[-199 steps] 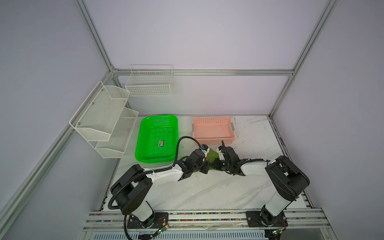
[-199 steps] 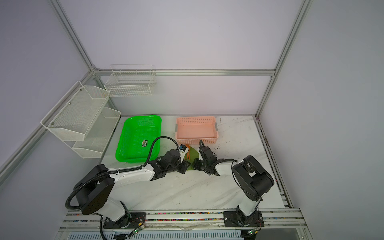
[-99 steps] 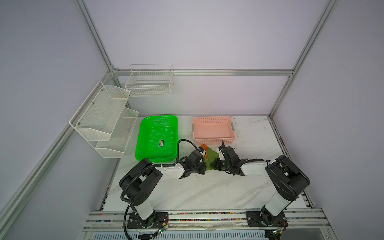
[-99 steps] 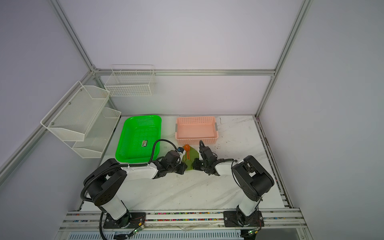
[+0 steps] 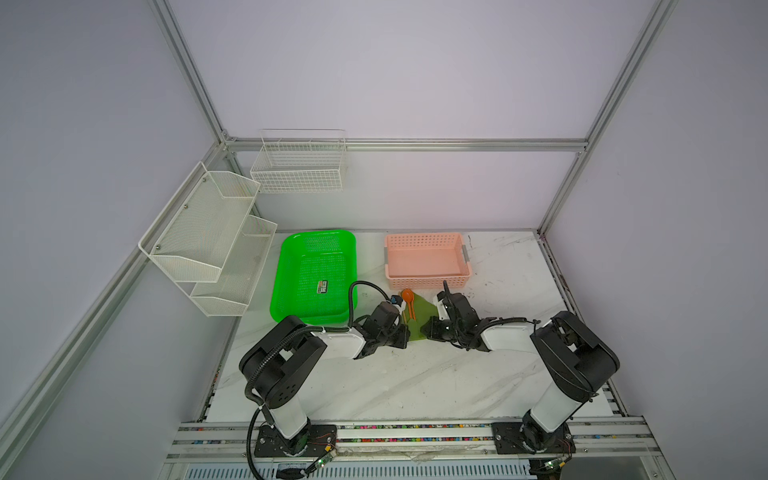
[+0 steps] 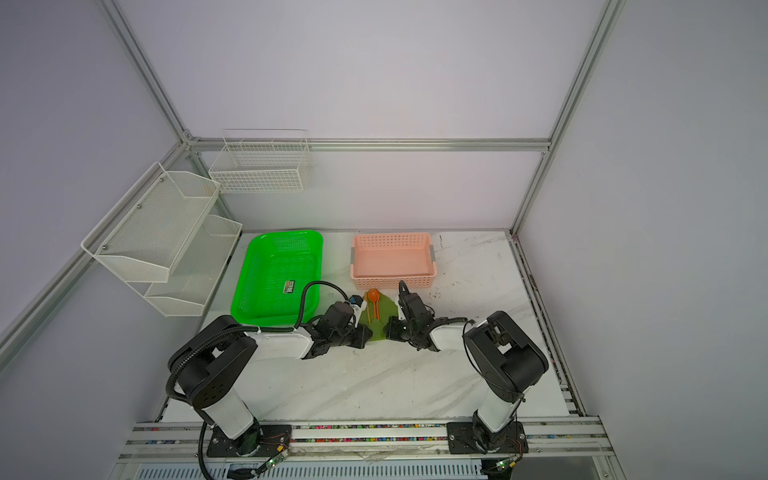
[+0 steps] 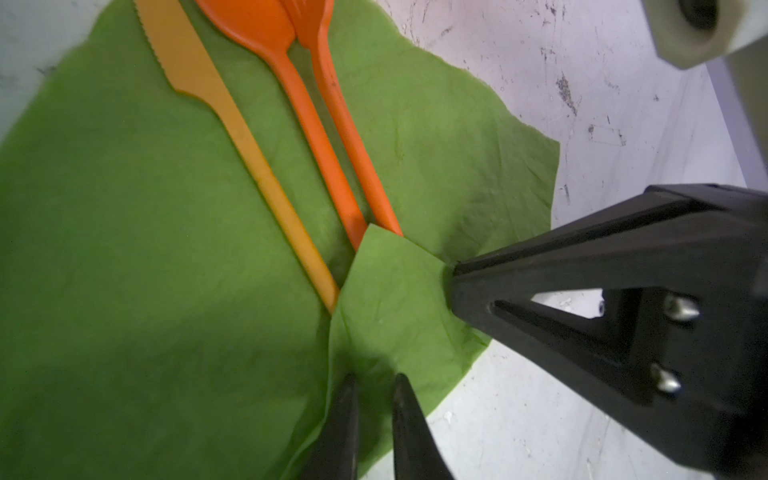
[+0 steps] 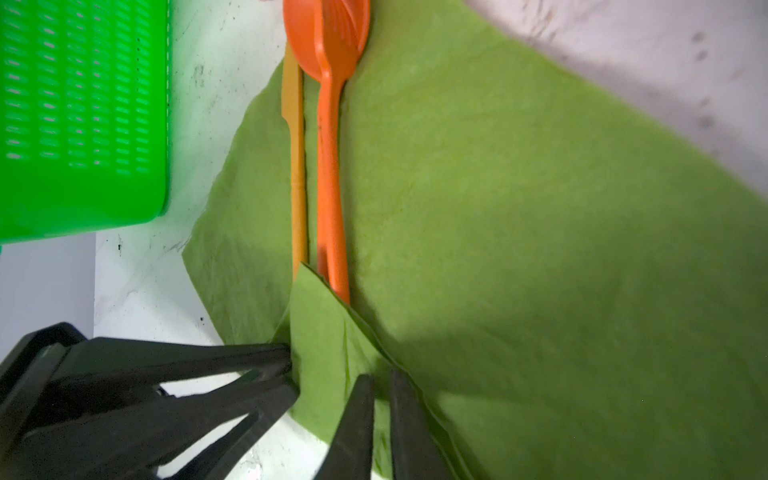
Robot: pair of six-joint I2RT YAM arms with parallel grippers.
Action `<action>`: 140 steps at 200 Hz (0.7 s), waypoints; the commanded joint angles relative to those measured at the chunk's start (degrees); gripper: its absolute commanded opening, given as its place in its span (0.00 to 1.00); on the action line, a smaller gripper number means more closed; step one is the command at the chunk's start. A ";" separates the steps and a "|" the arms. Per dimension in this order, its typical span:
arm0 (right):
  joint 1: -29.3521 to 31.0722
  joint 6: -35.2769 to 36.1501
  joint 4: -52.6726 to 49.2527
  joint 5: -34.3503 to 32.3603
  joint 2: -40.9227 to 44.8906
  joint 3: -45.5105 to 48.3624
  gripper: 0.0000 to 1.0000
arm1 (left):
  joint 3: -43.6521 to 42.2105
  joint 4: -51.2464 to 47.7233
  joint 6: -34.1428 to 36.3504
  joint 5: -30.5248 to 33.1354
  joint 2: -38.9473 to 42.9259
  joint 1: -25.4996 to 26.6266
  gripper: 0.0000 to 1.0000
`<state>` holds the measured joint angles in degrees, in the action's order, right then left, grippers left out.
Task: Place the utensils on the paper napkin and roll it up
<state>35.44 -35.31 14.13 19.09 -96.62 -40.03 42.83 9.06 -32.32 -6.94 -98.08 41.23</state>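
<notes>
1. Near the middle of the white marble tabletop (image 5: 395, 382), the left gripper (image 7: 372, 378) holds its black fingers almost together and nips the folded near corner of a dull olive-green paper napkin (image 7: 124, 249).
2. The right gripper (image 8: 376, 380) reaches in from the right and pinches the same flap, fingertips tight on the paper.
3. The flap covers the handle ends of three orange plastic utensils (image 5: 409, 309). They lie side by side on the napkin, heads pointing far: knife (image 7: 249, 145) on the left, spoon (image 7: 318, 137), fork (image 7: 353, 137).
4. Beyond stand a neon-green perforated plastic tray (image 5: 316, 266) on the left and a pink plastic basket (image 5: 424, 259) just behind the napkin.
5. White wire racks (image 5: 208, 232) hang on the walls.
</notes>
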 commanded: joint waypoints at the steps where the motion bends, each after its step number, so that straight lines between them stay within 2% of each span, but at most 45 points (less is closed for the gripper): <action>1: 0.83 0.46 -3.78 -1.66 1.80 -1.02 0.15 | -2.41 -1.33 -1.06 -0.07 -2.06 -0.43 0.17; 73: 4.85 1.44 -5.75 -3.02 3.64 -2.00 0.16 | -2.05 -2.35 -0.94 0.68 -1.87 -0.54 0.17; 140: 4.90 1.02 -4.04 -3.47 0.50 0.04 0.15 | -2.44 -3.84 -0.36 2.14 -1.37 -0.55 0.16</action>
<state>40.16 -34.20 10.02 17.12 -94.61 -41.10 42.83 9.82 -32.40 -6.96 -98.50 41.15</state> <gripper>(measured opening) 0.153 0.161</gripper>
